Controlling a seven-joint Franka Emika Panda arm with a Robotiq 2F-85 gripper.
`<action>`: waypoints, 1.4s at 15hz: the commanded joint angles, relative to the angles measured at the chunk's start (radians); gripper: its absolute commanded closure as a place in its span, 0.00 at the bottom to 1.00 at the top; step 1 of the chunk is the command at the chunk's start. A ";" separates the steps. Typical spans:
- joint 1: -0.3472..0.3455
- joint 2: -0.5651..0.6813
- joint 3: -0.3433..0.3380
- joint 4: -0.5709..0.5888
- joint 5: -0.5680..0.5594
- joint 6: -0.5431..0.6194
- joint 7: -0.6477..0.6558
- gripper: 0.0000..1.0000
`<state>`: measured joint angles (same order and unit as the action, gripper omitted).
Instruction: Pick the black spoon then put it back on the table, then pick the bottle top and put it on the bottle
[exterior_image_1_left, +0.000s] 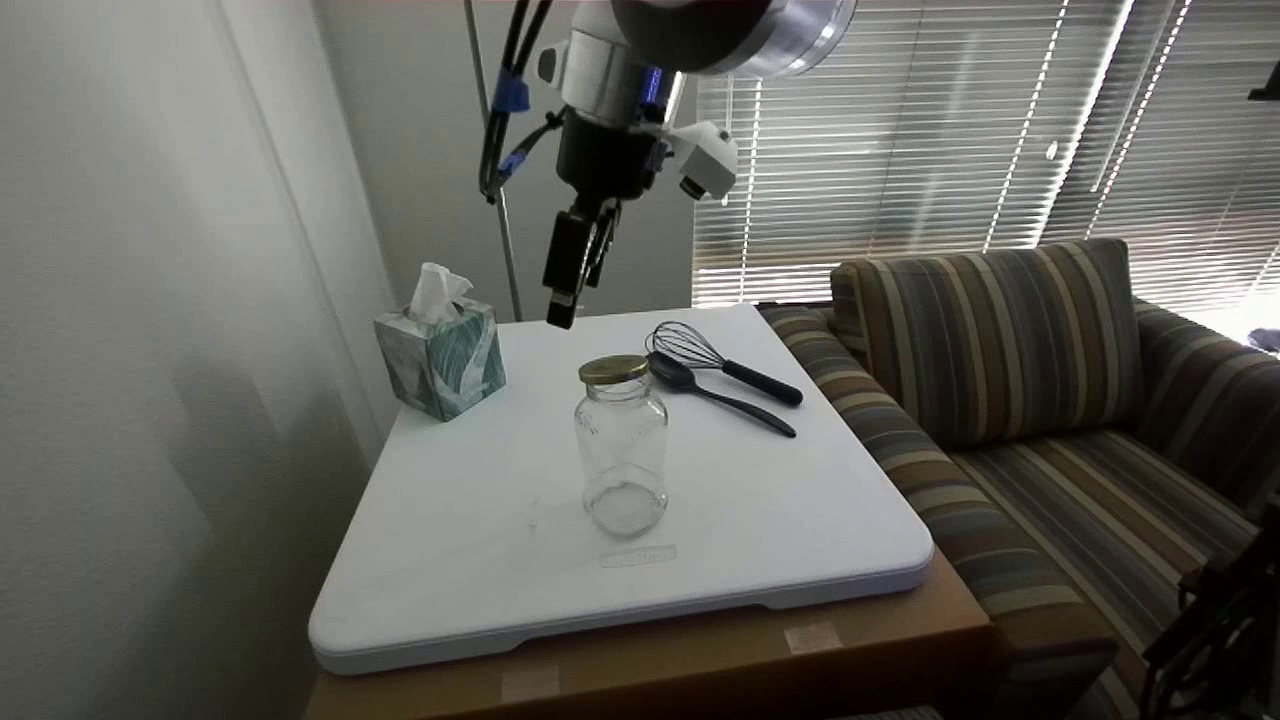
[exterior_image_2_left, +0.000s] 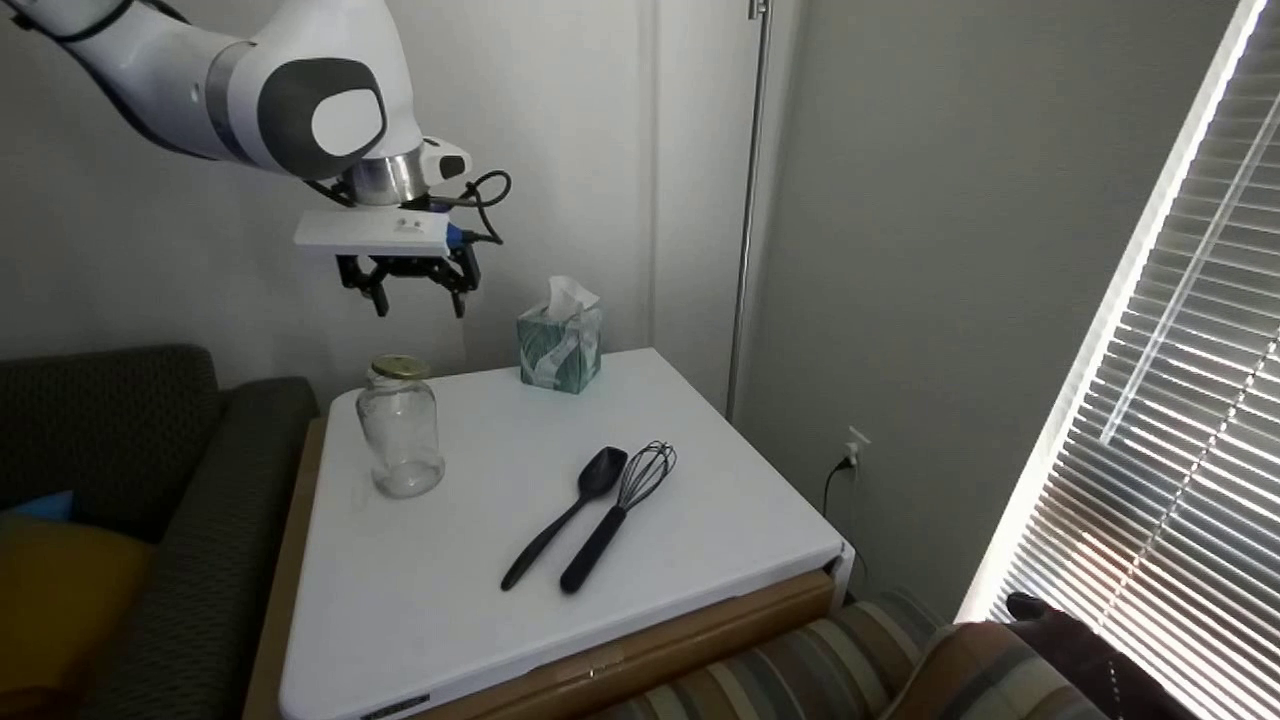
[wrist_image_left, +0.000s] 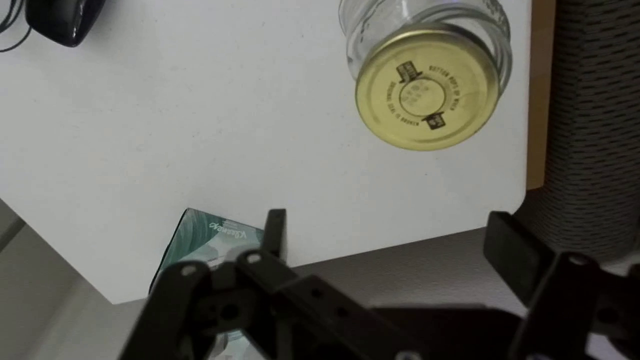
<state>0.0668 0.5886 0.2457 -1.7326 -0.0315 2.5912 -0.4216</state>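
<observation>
A striped armchair (exterior_image_1_left: 1090, 490) stands beside the white tabletop (exterior_image_1_left: 470, 560), window blinds (exterior_image_1_left: 870, 170) behind it. The arm (exterior_image_2_left: 195, 90) reaches over, its jaws pointing down, spread wide, apart from everything below. On the tabletop: one clear glass jar (exterior_image_1_left: 622, 440), upright; one gold lid (wrist_image_left: 425, 90), on the jar's mouth; one black spoon (exterior_image_2_left: 558, 523); one wire whisk (exterior_image_2_left: 607, 529), just beside the spoon; one teal Kleenex box (wrist_image_left: 200, 237).

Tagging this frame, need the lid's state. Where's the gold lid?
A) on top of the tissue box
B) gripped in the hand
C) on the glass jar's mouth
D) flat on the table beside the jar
C: both exterior views show the gold lid covering the mouth of the glass jar, while the open hand is apart from it, holding nothing.
</observation>
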 joint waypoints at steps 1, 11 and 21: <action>-0.015 -0.007 -0.006 -0.006 0.006 0.017 -0.008 0.25; -0.043 0.176 -0.047 0.123 0.022 0.024 0.056 0.90; -0.139 0.325 0.016 0.374 0.138 -0.258 -0.004 1.00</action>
<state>-0.0278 0.8674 0.2280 -1.4646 0.0628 2.4552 -0.3801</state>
